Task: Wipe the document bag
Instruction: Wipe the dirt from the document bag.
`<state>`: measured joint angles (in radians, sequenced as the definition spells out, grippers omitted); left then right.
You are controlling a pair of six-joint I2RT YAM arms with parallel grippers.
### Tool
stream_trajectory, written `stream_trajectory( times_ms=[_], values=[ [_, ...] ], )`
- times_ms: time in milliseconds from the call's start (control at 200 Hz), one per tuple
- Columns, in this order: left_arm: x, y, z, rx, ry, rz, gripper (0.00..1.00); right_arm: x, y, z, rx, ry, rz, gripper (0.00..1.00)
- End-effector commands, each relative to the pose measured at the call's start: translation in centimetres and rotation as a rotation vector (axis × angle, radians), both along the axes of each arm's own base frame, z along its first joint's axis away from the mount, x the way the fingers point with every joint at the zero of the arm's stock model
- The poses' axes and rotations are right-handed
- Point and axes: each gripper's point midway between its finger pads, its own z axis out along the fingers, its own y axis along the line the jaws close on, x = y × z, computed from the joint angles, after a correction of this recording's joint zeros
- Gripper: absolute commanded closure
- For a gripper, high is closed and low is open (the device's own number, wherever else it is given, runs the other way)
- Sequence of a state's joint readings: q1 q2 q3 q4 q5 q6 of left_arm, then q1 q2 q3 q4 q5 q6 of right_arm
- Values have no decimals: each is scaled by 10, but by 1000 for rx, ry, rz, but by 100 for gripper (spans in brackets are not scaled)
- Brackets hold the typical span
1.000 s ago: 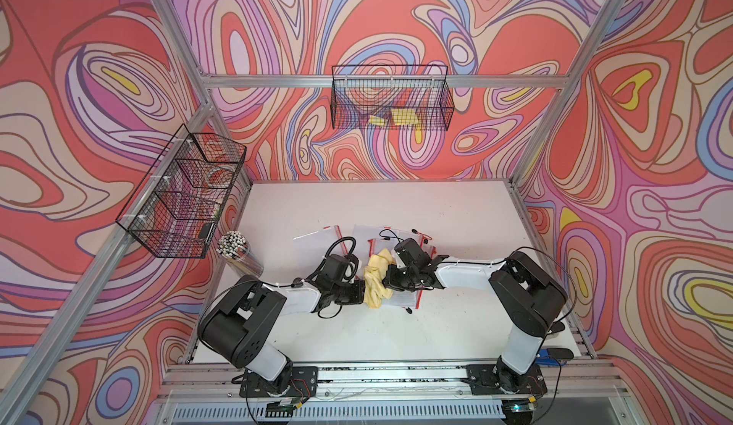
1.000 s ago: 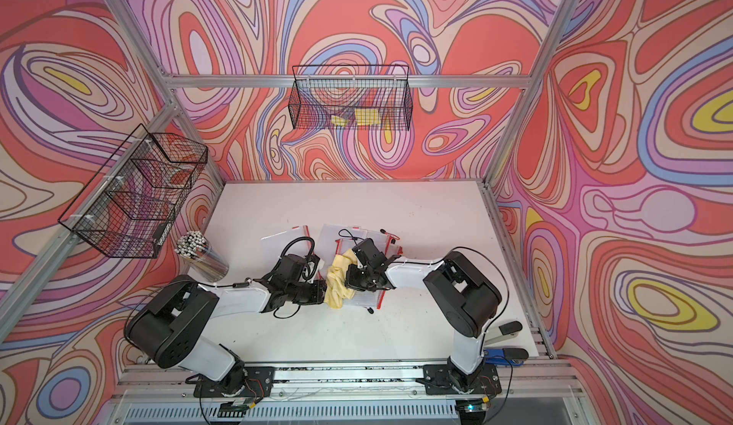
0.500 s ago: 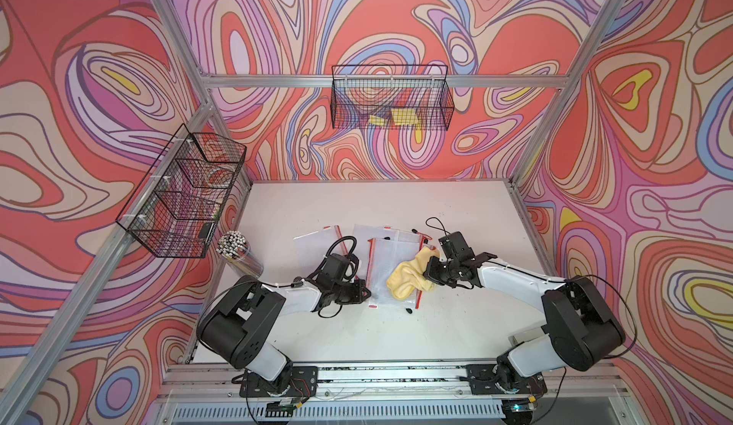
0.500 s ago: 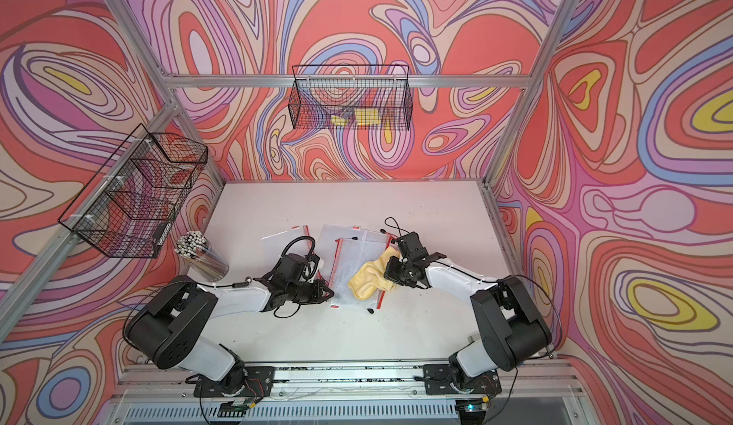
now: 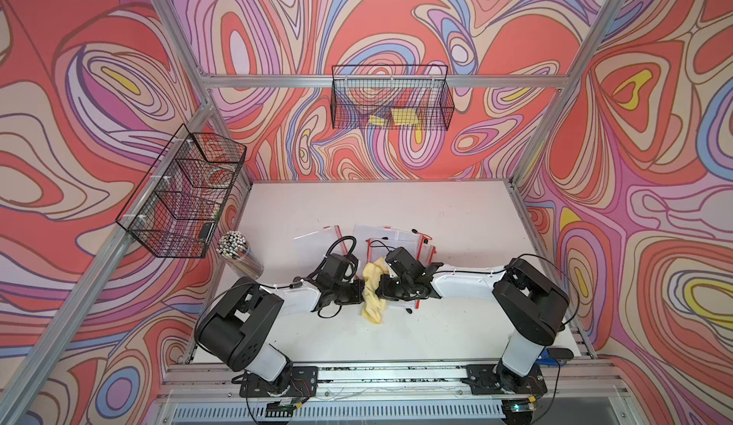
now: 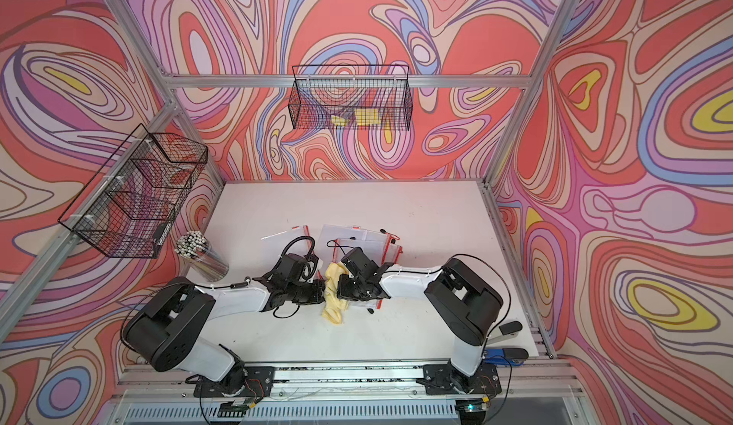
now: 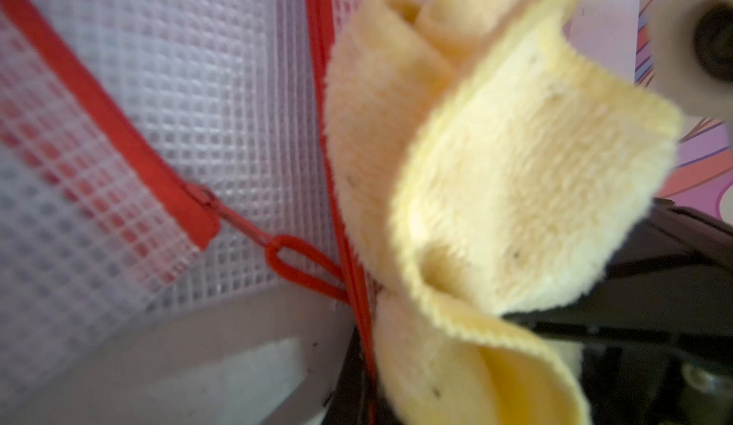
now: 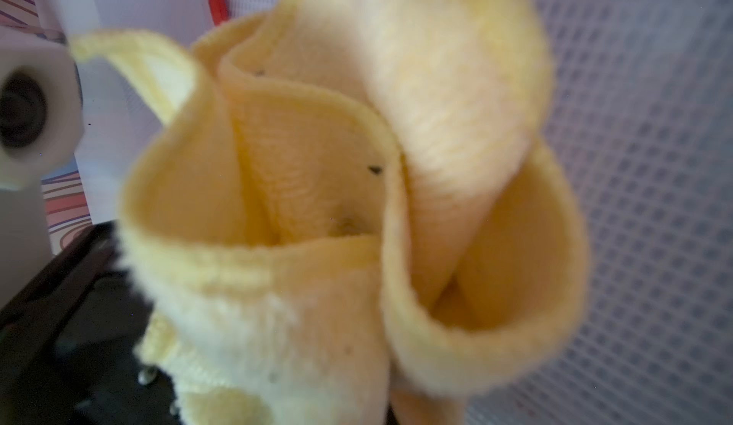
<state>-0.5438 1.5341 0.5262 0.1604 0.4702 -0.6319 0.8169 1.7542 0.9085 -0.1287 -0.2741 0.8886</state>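
**Both arms meeting at the cloth**

Right jaws are clamped on the bunched yellow terry cloth [image 5: 373, 308]. It sits at the left edge of the clear mesh document bag with red zip trim [image 5: 423, 253], which lies flat mid white worktop [image 5: 456, 220]. Left jaws are closed just beside the cloth. I can't tell if they pinch the bag.

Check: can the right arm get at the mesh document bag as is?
Likely yes: the right hand, shut on the yellow cloth, sits over the mesh document bag; nothing visible blocks it.
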Motion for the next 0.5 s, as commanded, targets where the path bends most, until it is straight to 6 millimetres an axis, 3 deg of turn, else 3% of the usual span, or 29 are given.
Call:
stream_trajectory(
  times_ms=[0,180,270,351,496],
  values=[
    [-23,33,-32,169,111,46,100,-8,-53,-21,-104,65,-118,100],
    [-23,33,-32,164,112,47,100,-18,-137,-31,-165,127,-263,100],
    [-23,32,-32,162,114,45,100,-12,-158,-17,-187,84,-296,100],
    [-23,31,-31,157,115,44,100,4,-147,13,-147,21,-279,100],
    [-23,31,-31,154,111,48,100,29,-81,61,-36,-98,-161,100]
  ],
)
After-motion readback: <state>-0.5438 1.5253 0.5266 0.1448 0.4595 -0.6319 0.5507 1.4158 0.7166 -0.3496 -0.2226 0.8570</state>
